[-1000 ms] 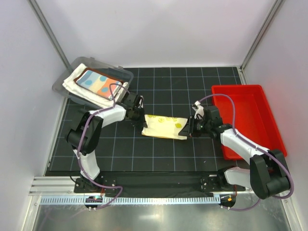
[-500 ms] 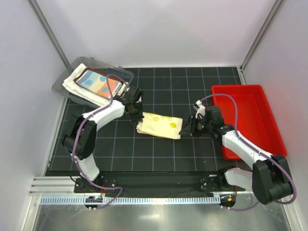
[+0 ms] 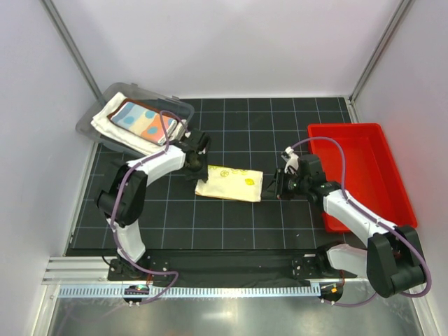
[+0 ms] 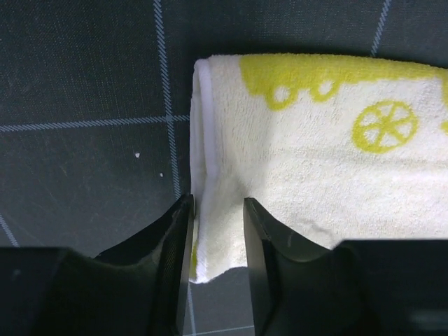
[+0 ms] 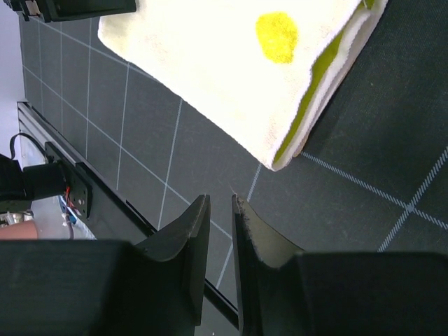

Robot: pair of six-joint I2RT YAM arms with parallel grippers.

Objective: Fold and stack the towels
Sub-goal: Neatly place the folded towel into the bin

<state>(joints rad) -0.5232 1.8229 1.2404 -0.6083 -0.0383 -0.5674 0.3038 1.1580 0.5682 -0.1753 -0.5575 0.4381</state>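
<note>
**Item: yellow towel, folded, on the mat, not yet on the stack**

Setting: white-walled enclosure, black gridded mat point(image 3: 231, 231). A clear bin point(image 3: 115, 89) sits at the far left and a red bin point(image 3: 364, 164) at the right.

Stack: in the clear bin I see the cream-white towel point(image 3: 105, 122) at the bottom, a rust-brown edge point(image 3: 123, 105) above it, and the light-blue dotted towel point(image 3: 143, 120) on top.

Yellow towel point(image 3: 229, 184): it lies flat at mid-mat as a folded rectangle, between my two arms and well apart from the stack.

Left gripper point(image 4: 215, 203): it is at the towel's left end. The fingers are parted and astride the hemmed corner, and the cloth between them looks slack rather than pinched.

Right gripper point(image 5: 220, 201): it is low over bare mat, just beside the towel's right end and not touching it. The fingers are a narrow slit apart with nothing in them. The end facing it gapes a little and the inner layer shows.

Risks, as I judge them:
- Terry loops could catch on a left finger as I lift away, dragging the hem up and opening the fold.
- A regrip on that one corner alone would let the layers hang and unfold on the way to the bin.
- If I push the right gripper in low, it could shove the loose end and skew the rectangle.
- The stack leans in its bin, so a careless drop may slide off.
</note>
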